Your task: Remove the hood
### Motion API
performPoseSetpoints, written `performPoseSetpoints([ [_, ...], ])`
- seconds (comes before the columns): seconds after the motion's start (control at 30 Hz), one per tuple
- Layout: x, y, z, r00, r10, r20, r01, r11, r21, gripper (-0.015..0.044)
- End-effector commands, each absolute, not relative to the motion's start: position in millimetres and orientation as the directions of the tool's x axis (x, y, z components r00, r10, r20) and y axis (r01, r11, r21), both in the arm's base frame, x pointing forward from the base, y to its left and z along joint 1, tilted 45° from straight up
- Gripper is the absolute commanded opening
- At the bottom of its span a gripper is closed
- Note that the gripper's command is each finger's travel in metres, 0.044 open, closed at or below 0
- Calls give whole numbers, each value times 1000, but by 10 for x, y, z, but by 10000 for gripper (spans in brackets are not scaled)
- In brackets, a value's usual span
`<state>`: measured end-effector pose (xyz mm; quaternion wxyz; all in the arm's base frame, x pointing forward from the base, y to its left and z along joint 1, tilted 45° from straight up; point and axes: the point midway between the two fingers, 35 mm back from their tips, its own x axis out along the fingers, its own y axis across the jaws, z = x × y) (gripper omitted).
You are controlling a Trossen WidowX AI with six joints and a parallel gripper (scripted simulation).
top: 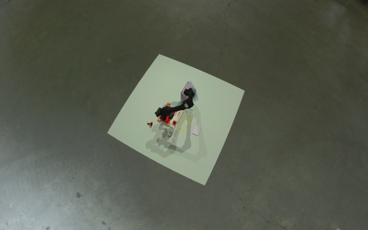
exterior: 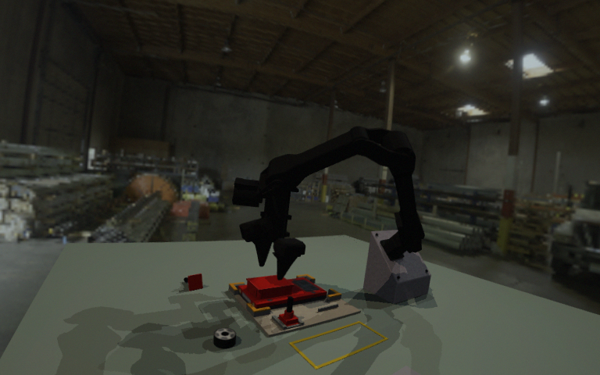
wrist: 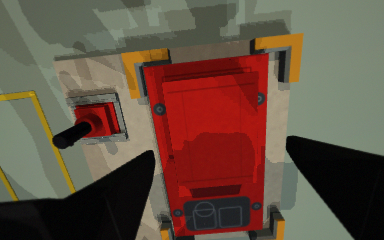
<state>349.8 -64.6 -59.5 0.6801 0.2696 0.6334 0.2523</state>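
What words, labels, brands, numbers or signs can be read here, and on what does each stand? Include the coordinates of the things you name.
No readable text in any view.
Dark panel [exterior: 305, 285] [wrist: 217, 213] on the toy car [exterior: 271, 298] [wrist: 212, 125]: only line shapes, a circle and box outlines, no letters or numbers.
Background shelves: too blurred to tell.
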Motion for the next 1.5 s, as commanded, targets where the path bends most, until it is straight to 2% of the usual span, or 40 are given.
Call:
performPoseSetpoints([
  [0.0,3489,-610,-630,67,691,-720,5,722,692,440],
  [1.47,3498,-445,-796,67,692,-719,4,720,694,440],
])
